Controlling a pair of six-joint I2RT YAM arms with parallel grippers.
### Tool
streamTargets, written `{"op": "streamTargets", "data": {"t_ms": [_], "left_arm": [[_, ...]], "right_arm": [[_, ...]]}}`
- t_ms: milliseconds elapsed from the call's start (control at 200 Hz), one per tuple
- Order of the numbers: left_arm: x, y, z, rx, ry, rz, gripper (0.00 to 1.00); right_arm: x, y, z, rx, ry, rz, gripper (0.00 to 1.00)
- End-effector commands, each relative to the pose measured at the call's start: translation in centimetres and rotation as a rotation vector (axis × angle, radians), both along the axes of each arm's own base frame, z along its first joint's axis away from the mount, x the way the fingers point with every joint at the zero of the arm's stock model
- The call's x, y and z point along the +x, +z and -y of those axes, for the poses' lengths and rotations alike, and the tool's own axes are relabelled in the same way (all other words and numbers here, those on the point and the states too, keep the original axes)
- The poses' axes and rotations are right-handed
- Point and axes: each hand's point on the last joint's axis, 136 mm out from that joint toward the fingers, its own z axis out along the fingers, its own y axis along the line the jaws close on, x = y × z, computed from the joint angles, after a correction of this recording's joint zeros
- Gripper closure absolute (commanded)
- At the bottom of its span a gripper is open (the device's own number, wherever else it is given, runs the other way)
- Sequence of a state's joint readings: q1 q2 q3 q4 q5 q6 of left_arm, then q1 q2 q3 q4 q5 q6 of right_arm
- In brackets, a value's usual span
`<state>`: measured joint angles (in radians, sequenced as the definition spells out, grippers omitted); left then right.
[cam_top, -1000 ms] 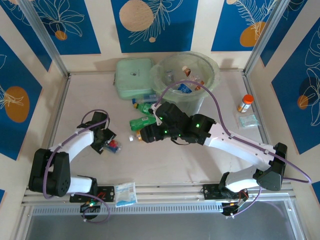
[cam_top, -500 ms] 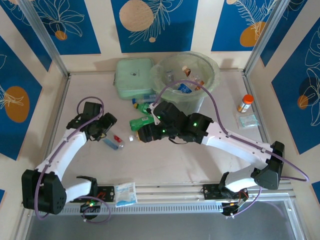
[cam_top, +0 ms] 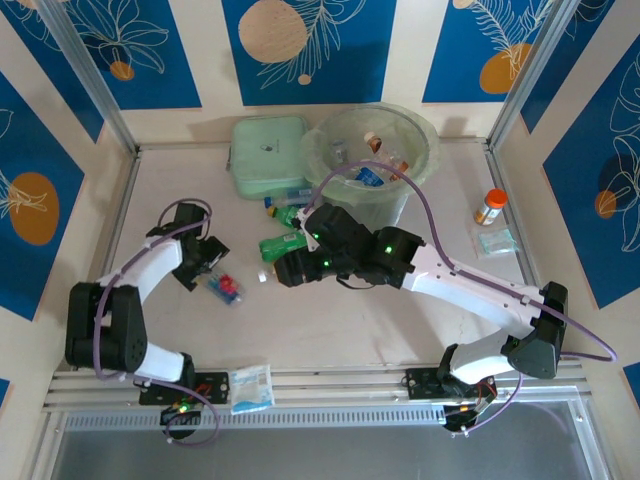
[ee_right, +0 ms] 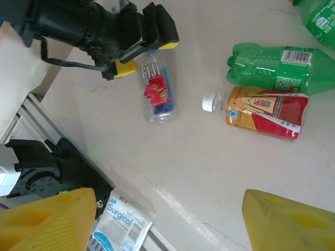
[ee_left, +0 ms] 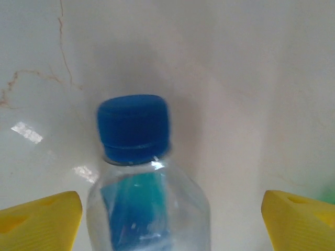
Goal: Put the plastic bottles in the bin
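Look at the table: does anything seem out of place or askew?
A Fiji bottle, a green bottle and a red-orange-labelled bottle lie on their sides outside the bin. A Surgical packet sits askew at the near edge.

The bin (cam_top: 388, 205) stands at the middle of the table's (cam_top: 340, 330) far edge, with several bottles (cam_top: 372, 175) inside it. A flat box (cam_top: 268, 157) lies just left of the bin, also by the far edge. A cluster of bottles (cam_top: 283, 243) lies in front of the gap between box and bin. One lone bottle (cam_top: 222, 287) lies well left of the cluster, toward the left edge, its cap end between the left gripper's (cam_top: 211, 273) fingers. A vial (cam_top: 490, 207) sits near the right edge, with a small packet (cam_top: 495, 241) just in front of it. A larger packet (cam_top: 250, 388) lies at the near edge, left of centre.
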<state>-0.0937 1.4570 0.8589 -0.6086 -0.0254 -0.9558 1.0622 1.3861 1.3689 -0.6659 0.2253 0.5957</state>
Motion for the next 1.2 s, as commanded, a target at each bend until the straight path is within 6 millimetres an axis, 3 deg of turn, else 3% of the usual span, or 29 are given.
{"op": "streamTargets", "data": {"t_ms": [0,345,585,840,1020,1195], "left_arm": [[1.2,0.4,0.1,-0.011,-0.002,0.020,0.11],[-0.4,-2.7,0.5,-0.025,-0.009,-0.058,0.15],[-0.5,-3.0,1.1,-0.040,-0.034,-0.062,0.23],[-0.4,-1.7,1.3,-0.053,-0.059,-0.026,0.33],[-0.3,-0.7,1.9,-0.081,-0.080,0.003,0.47],[0.1,1.3,3.0,-0.141,-0.106,0.057,0.55]], "right_arm": [[-0.3,0.3,0.0,0.002,-0.005,-0.005,0.26],[-0.1,0.1,0.0,-0.005,-0.009,-0.002,0.25],[-0.2,-0.4,0.2,-0.014,-0.019,-0.012,0.27],[-0.2,-0.3,0.0,-0.008,-0.020,-0.013,0.29],[-0.1,-0.2,0.0,-0.008,-0.024,-0.011,0.29],[-0.1,0.2,-0.4,0.022,-0.017,-0.033,0.29]]}}
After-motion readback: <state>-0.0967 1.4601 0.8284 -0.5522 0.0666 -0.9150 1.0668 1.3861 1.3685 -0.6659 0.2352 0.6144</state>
